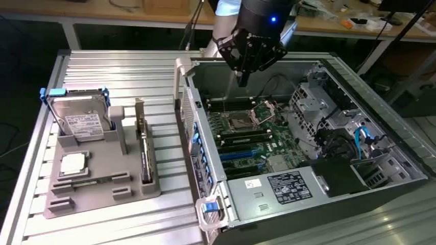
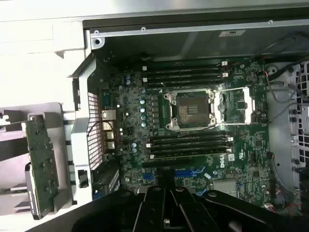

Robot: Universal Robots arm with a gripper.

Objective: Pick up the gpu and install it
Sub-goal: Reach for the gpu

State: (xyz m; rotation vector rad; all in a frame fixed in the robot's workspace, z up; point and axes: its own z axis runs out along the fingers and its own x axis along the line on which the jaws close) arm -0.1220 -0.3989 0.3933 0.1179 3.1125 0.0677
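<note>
Gpu (image 1: pixel 144 153) stands on edge in the grey holder (image 1: pixel 102 176) on the desk (image 1: pixel 102 66), at nine o'clock of the open computer case (image 1: pixel 197 127) in the exterior view. The gripper (image 1: pixel 242 76), closed and empty, hovers over the motherboard (image 1: pixel 245 138). Pickup and install are both yet to be done.

Only readable bit: white Dell logo (image 2: pixel 220 163) printed on the motherboard (image 2: pixel 130 101), right by the memory slots. Everything else too small to make out: white label (image 1: pixel 85 126) on the hard drive (image 1: pixel 73 108), black label (image 1: pixel 289 182) with white print on the power supply box (image 1: pixel 272 201), small white sticker (image 1: pixel 253 182) beside it, pale sticker (image 2: pixel 231 33) on the case frame.
</note>
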